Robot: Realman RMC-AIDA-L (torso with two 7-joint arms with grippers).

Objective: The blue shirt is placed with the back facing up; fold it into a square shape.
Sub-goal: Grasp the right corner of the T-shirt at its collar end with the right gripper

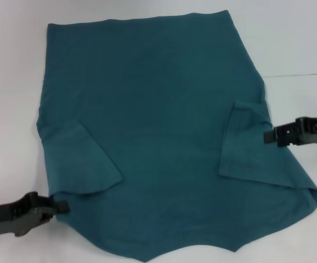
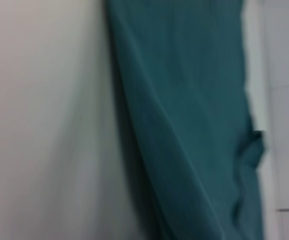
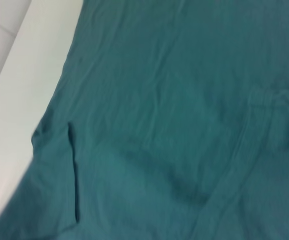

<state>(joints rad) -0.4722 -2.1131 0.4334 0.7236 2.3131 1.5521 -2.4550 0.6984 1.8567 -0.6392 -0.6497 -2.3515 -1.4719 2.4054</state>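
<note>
White table (image 1: 301, 38): the work surface is provided. Blue shirt (image 1: 158, 137): laid flat, plain back up, both sleeves turned inward, presumably to square the outline. Left gripper (image 1: 60, 207): positioned at the near-left shoulder edge. Right gripper (image 1: 269, 135): positioned beside the right sleeve fold. Jaws are nearly shut on the left; jaw state cannot be told for the right.

Head view looks down; 2 wrist views close on shirt (image 1: 158, 137).

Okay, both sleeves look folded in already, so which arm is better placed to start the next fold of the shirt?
Probably left: the left gripper sits at the shirt's near corner; the right gripper is mid-edge, by the folded sleeve.
</note>
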